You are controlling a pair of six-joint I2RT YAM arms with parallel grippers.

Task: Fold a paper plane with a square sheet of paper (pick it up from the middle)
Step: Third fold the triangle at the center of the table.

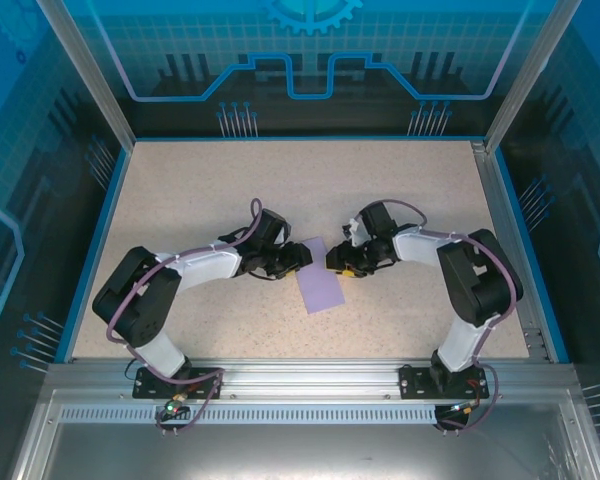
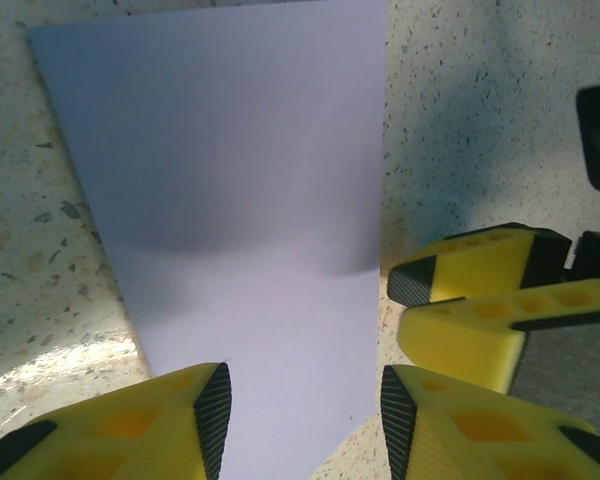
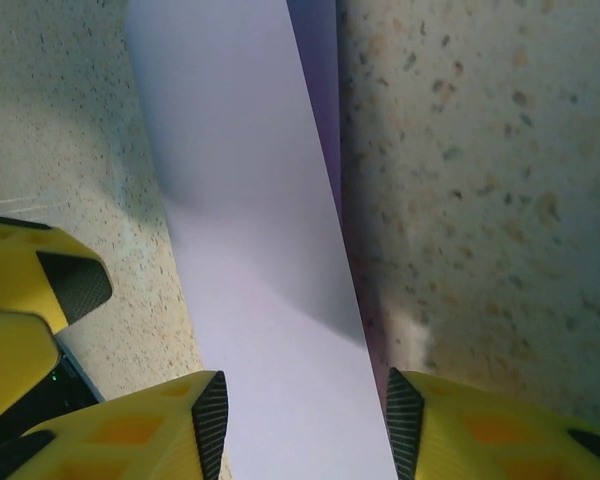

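**Top external view: one lavender sheet, two arms, stock count**

Item 1. Square sheet of paper [image 1: 320,288]: one piece, pale lavender, lying flat on the table [image 1: 230,180] about mid-width, between the two arm tips. From above it reads as an oblong, longer than it is wide, set at a slight slant. In the right wrist view a darker purple strip runs along its right edge; whether that is a second layer cannot be told.

Item 2. Arms: two, white and black, bases bolted at the near rail, elbows out, tips facing each other over the sheet's far end.

Item 3. Left gripper [image 1: 302,258]: one. Two yellow fingers [image 2: 170,425] with black ribbed pads, standing apart in the left wrist view, with the sheet lying flat below the gap. Nothing clamped.

Item 4. Right gripper [image 1: 335,262]: one. Two matching yellow fingers, likewise parted in the right wrist view, the sheet running up between them on the table. Nothing clamped.

Item 5. Backdrop panel: one blue gear emblem [image 1: 313,12] above angular blue line work.
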